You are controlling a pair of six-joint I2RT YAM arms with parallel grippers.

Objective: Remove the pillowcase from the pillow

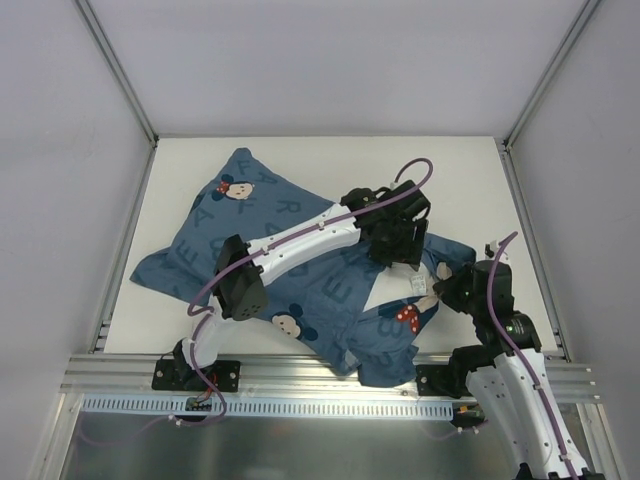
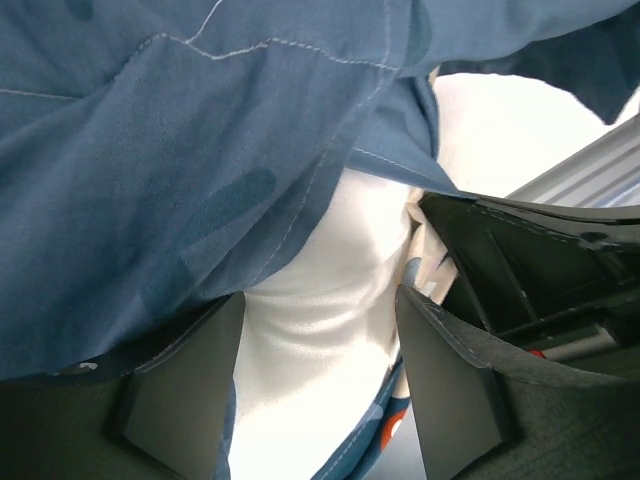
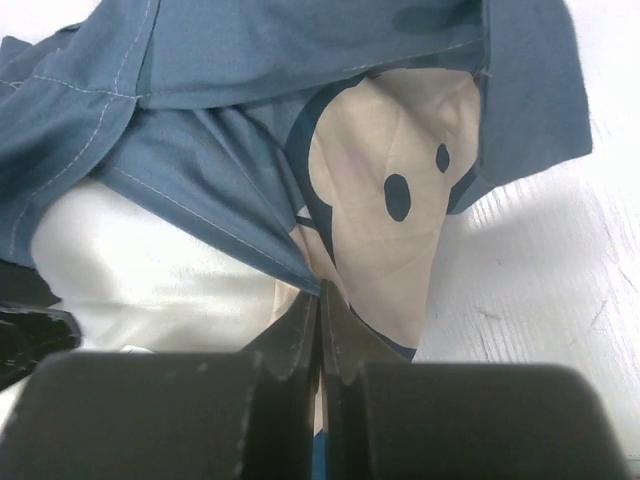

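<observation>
The blue printed pillowcase (image 1: 230, 240) lies diagonally across the table, its open end at the near right. The white pillow (image 1: 385, 295) shows through that opening. My left gripper (image 1: 395, 250) reaches into the opening. In the left wrist view its fingers (image 2: 180, 390) stand partly closed on a bulge of the pillow (image 2: 320, 300), with pillowcase cloth (image 2: 150, 150) draped above. My right gripper (image 1: 447, 285) is shut on the pillowcase hem (image 3: 300, 270) beside a mouse-face print (image 3: 390, 170). Its jaws (image 3: 320, 295) meet on the cloth, and the pillow (image 3: 150, 260) lies to their left.
The white table (image 1: 300, 150) has grey walls on three sides and aluminium posts at the back corners. A metal rail (image 1: 320, 375) runs along the near edge by the arm bases. The right gripper's dark body (image 2: 540, 270) sits close to the left gripper's fingers.
</observation>
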